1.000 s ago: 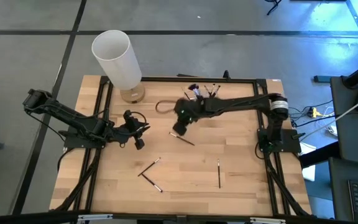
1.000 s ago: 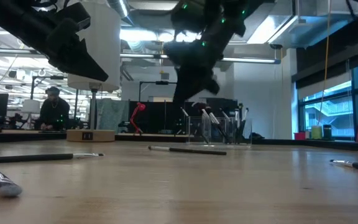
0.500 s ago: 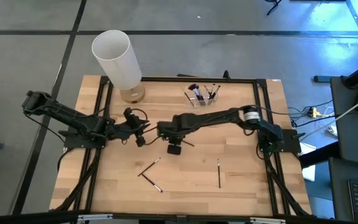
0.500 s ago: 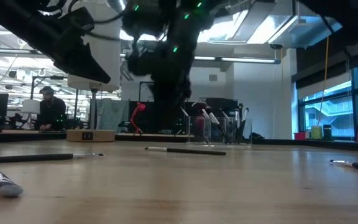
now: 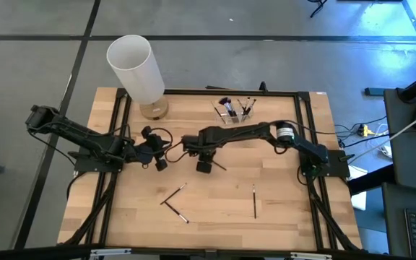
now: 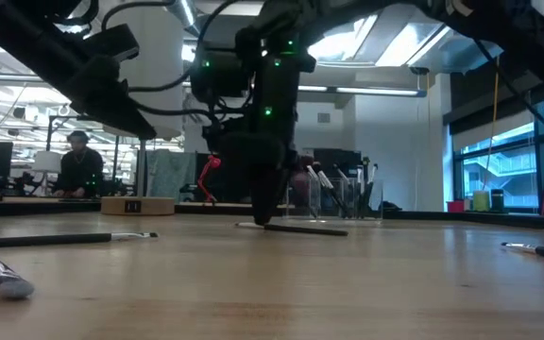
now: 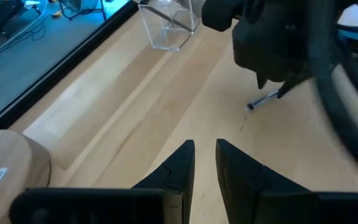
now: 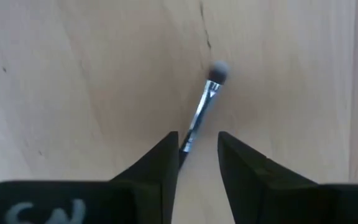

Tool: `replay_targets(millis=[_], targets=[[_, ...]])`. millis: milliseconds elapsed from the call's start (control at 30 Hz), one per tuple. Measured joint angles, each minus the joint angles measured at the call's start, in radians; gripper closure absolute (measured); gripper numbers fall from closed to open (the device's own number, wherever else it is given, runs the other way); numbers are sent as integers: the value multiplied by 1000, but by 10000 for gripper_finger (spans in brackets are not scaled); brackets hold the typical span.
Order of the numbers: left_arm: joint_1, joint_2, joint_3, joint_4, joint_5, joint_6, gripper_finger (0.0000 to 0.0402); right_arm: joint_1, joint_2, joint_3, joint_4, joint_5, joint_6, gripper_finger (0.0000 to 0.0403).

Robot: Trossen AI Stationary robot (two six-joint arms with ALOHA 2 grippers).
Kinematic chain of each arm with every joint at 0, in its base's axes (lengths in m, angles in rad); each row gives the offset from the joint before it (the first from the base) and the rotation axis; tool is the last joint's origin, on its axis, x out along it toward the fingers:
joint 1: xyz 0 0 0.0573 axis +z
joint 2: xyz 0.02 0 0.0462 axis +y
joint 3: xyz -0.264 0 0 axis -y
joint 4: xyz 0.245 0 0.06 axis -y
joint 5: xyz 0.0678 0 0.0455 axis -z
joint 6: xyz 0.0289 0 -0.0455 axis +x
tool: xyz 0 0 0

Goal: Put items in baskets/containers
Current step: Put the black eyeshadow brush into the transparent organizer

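A thin black-handled brush (image 8: 202, 106) with a silver ferrule and a grey head lies flat on the wooden table (image 5: 280, 188) near its middle. My right gripper (image 8: 197, 152) stands open just above it, pointing down, one finger on each side of the handle; I see no touch. The low view shows this gripper (image 6: 270, 212) down at the brush (image 6: 296, 228). My left gripper (image 5: 157, 160) hovers a little to its left, fingers (image 7: 185, 162) a narrow gap apart with nothing between them. The clear container (image 5: 235, 110) at the far edge holds several brushes upright.
A tall white cylinder (image 5: 136, 68) on a small round wooden base stands at the far left. Two crossed brushes (image 5: 173, 195) and a single one (image 5: 254, 201) lie toward the near edge. A person (image 6: 78, 165) sits far behind the table.
My right gripper has come down over the brush at the table's middle. The brush has stayed where it lay.
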Motion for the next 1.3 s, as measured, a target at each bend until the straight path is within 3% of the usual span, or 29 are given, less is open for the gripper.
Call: replay_targets(millis=[233, 500, 733, 1067, 1300], targets=[[0, 0, 0, -1, -25, 0, 341, 5, 0, -2, 10, -56, 48, 329], [-1, 0, 0, -13, -25, 0, 341, 6, -11, -100, 66, -60, 99, 368], [-1, 0, 0, -17, -26, 0, 341, 6, -8, -142, 106, -57, 78, 374], [-1, 0, 0, -21, -26, 0, 341, 4, -24, -42, 54, -60, 38, 375], [-1, 0, 0, -65, -24, -33, 341, -48, -158, -39, 17, -19, 24, 375]])
